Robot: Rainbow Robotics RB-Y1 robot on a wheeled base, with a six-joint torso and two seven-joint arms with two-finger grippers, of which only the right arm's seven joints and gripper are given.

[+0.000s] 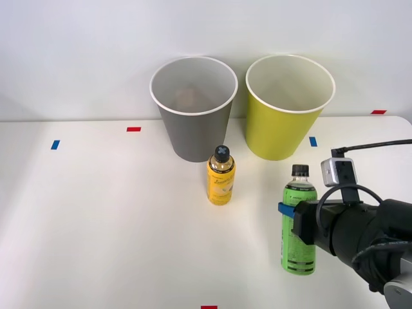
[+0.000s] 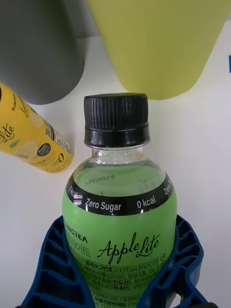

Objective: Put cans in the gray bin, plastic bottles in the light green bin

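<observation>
My right gripper [image 1: 290,212] clasped the green bottle [image 1: 299,222], jaws snug around its label, low right of frame; its long axis stood upright, the light green bin [image 1: 290,106] directly above.

This looks like a robot test lab: a bare white table [image 1: 96,219] against a plain white wall [image 1: 77,51], with small red [image 1: 133,129] and blue tape marks [image 1: 55,145] stuck on the tabletop as position markers, and no household clutter around.
</observation>
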